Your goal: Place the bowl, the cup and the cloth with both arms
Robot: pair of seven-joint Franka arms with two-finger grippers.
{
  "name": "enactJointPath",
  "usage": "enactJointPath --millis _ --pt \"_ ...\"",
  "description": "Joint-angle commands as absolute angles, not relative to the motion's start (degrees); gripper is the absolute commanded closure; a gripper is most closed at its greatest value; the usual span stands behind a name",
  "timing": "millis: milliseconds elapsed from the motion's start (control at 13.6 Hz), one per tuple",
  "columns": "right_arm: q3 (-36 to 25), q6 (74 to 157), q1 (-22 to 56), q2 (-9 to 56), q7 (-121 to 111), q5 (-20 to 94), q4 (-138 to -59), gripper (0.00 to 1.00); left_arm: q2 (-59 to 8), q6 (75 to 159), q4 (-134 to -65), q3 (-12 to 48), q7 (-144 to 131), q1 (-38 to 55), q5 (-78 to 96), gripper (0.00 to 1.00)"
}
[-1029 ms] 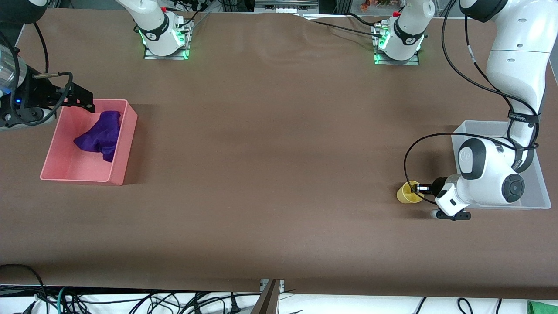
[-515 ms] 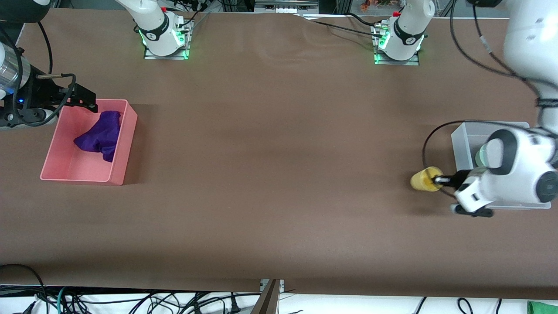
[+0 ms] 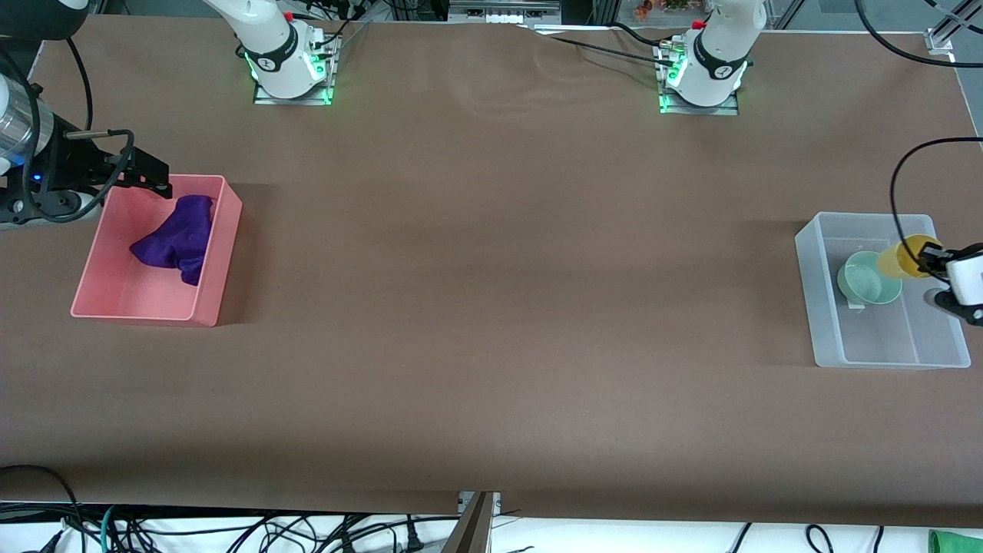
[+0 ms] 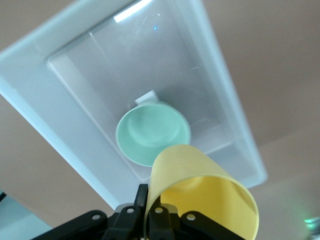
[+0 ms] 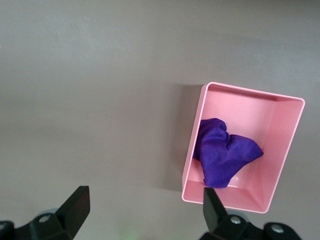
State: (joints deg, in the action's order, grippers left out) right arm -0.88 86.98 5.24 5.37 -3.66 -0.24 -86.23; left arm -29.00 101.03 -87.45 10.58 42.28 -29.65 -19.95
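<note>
My left gripper (image 3: 927, 259) is shut on the rim of the yellow cup (image 3: 900, 259) and holds it tilted in the air over the clear bin (image 3: 805, 257). The mint-green bowl (image 3: 868, 279) sits upright inside that bin, just under the cup. In the left wrist view the cup (image 4: 200, 192) is pinched at my gripper (image 4: 150, 212), above the bowl (image 4: 152, 132). The purple cloth (image 3: 177, 238) lies crumpled in the pink bin (image 3: 207, 307). My right gripper (image 3: 146, 175) is open and empty, up in the air over that bin's edge, and waits. The right wrist view shows the cloth (image 5: 225, 155) and my right gripper (image 5: 145, 205).
The pink bin (image 5: 192, 145) stands at the right arm's end of the table, the clear bin (image 4: 50, 107) at the left arm's end. Brown table surface lies between them. Two arm bases with green lights (image 3: 292, 69) (image 3: 703, 77) stand along the table's edge farthest from the front camera.
My left gripper has lifted the yellow cup off the table and carried it over the clear bin, uncovering the bowl. The right arm has hardly moved.
</note>
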Motion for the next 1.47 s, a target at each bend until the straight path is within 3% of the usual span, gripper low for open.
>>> enactJointPath --millis 0,221,294,368,662,956,1250,1397 --pt "0.0 86.3 4.5 4.8 -2.8 -0.7 -86.1 0.0 -28.8 115.6 -98.6 11.8 44.9 -35.6 -20.8 1.0" --pt "-0.1 86.3 4.6 5.4 -3.1 -0.7 -86.0 0.0 -28.9 117.2 -100.9 11.9 44.5 -36.5 -20.2 1.0" --pt "-0.2 86.2 4.6 5.4 -3.2 -0.7 -86.0 0.0 -29.2 117.2 -100.5 11.9 44.5 -36.6 -20.2 0.47" --pt "-0.2 86.2 4.6 5.4 -3.3 -0.6 -86.0 0.0 -29.2 117.2 -100.2 11.9 44.7 -36.5 -20.0 0.0" --pt "-0.4 86.2 4.5 5.7 -3.3 -0.7 -86.0 0.0 -27.2 113.7 -96.8 14.9 44.6 -36.2 -17.4 0.0" --pt "-0.4 86.2 4.6 5.7 -3.3 -0.7 -86.0 0.0 -26.6 96.0 -84.8 25.1 36.2 -35.0 -13.8 0.0" --pt "-0.4 86.2 4.5 5.7 -3.3 -0.7 -86.0 0.0 -26.4 89.7 -83.6 34.7 20.7 -34.1 -13.8 0.0" --pt "-0.4 86.2 4.4 5.7 -3.4 -0.6 -86.0 0.0 -21.8 89.4 -85.2 34.4 15.9 -30.1 -10.7 0.0"
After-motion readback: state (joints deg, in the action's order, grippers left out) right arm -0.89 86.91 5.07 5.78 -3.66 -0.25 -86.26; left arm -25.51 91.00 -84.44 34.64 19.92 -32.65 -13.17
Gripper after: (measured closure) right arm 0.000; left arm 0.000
